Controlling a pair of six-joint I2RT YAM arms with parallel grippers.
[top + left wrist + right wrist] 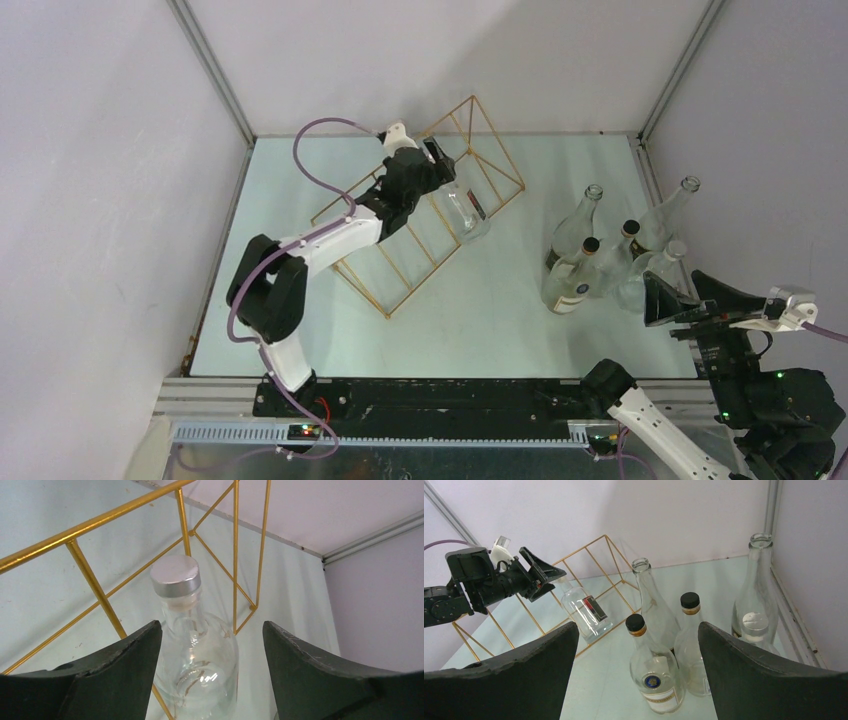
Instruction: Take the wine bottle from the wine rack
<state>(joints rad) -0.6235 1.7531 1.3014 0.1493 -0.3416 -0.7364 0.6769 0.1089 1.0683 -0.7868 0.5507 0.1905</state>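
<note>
Viewing the left wrist feed, I see the left gripper (pixel 212 626) spread wide, one finger either side of the clear wine bottle (pixel 195 655) (silver cap on), which lies tilted in the gold wine rack (pixel 97 592). Right gripper (pixel 638 627): also spread, empty, near the standing bottles (pixel 656 680).

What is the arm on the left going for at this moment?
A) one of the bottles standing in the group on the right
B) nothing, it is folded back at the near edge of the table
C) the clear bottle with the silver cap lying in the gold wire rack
C: the left gripper is open, and its wrist view shows the silver-capped wine bottle between its fingers, lying in the wine rack.
</note>
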